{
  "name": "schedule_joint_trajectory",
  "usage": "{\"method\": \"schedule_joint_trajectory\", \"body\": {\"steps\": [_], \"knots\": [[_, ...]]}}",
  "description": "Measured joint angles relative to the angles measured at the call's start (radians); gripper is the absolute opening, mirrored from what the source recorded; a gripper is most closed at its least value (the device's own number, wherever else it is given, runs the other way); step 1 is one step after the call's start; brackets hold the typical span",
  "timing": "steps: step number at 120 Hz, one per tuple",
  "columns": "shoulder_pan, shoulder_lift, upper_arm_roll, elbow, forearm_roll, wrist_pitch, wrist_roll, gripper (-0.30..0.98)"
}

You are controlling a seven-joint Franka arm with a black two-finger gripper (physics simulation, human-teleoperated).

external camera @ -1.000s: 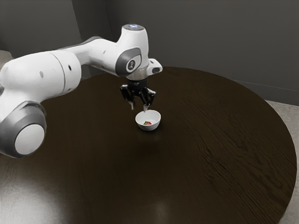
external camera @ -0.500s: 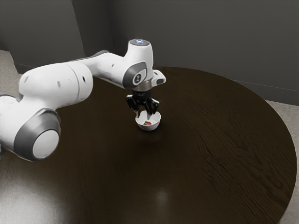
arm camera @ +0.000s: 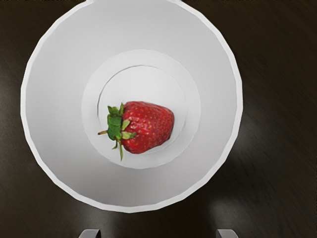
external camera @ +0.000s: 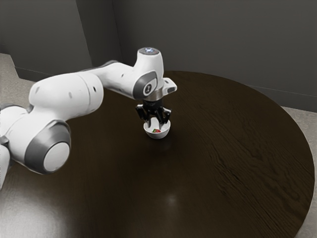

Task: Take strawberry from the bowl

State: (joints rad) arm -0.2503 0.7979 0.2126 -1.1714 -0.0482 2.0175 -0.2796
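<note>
In the exterior view my gripper points down at the white bowl, its fingers apart and their tips at about the far part of the rim. The red strawberry with green leaves lies inside on the bottom. The wrist view looks down into the bowl, where the strawberry rests on its side, leaves toward one wall. Two separated fingertips of the gripper appear beyond the rim, with nothing held between them. How deep they reach is unclear.
The bowl stands on a dark round wooden table, whose curved edge runs along the exterior view's right. A grey wall rises behind it.
My arm has come down and a little toward the exterior view's right, bringing the open gripper from above the bowl to its rim. Bowl and strawberry have stayed put.
</note>
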Motion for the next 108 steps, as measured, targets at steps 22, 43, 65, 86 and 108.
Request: {"method": "schedule_joint_trajectory", "body": {"steps": [22,43,65,86,108], "knots": [[0.012,0.008,0.002,0.009,-0.002,0.003,-0.002,0.26],[0.014,0.035,0.001,0.033,-0.002,0.005,-0.004,0.26],[0.019,0.054,0.001,0.042,-0.003,0.017,-0.006,0.26],[0.027,0.083,0.000,0.080,-0.004,0.024,-0.007,0.26],[0.033,0.112,0.000,0.111,-0.004,0.035,-0.008,0.26]]}}
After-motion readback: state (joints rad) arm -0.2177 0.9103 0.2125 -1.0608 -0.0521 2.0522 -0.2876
